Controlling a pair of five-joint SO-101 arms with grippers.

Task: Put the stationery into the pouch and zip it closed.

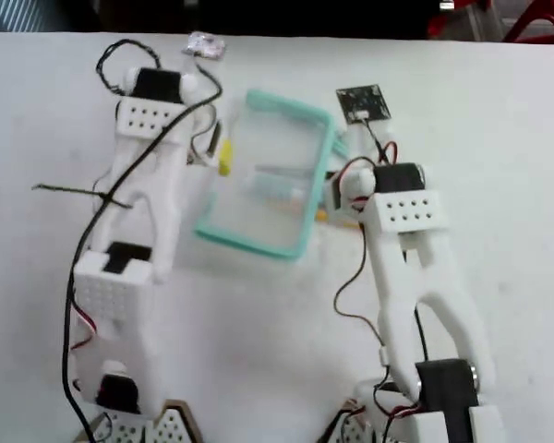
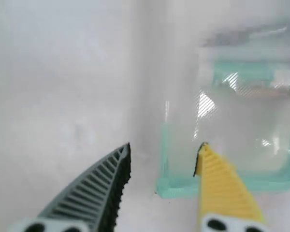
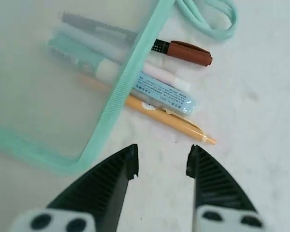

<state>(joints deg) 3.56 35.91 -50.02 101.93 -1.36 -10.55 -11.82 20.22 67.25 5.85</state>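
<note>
Pouch [image 1: 266, 175], clear with mint trim, lies flat toward the far edge of the tabletop [image 1: 508, 138], about midway between its left and right edges, between the two arms. Left gripper [image 2: 165, 146] is spread wide at the pouch's left side. One pouch corner sits between its fingers, close to the yellow finger [image 2: 217, 183], while the grey finger [image 2: 94, 188] is over bare tabletop. Right gripper [image 3: 162, 150] has a moderate gap and grips nothing. It hovers just off the pouch's right side, with the pens just beyond its tips.

The right wrist view separates the pens, which the high view gives as faint streaks under the pouch wall. There are four side by side across the mint edge, part behind the clear wall and part out on the tabletop (inside or underneath, cannot tell): brown-capped pen [image 3: 186, 52], pale pen [image 3: 166, 78], blue-labelled marker [image 3: 166, 95], orange pen [image 3: 176, 123]. A mint strap loop [image 3: 210, 19] lies near the brown cap.

The high view adds a small black board [image 1: 362, 101] and the left arm's wrist camera board near the far edge.

Count: one pouch, four pens, two grippers.
</note>
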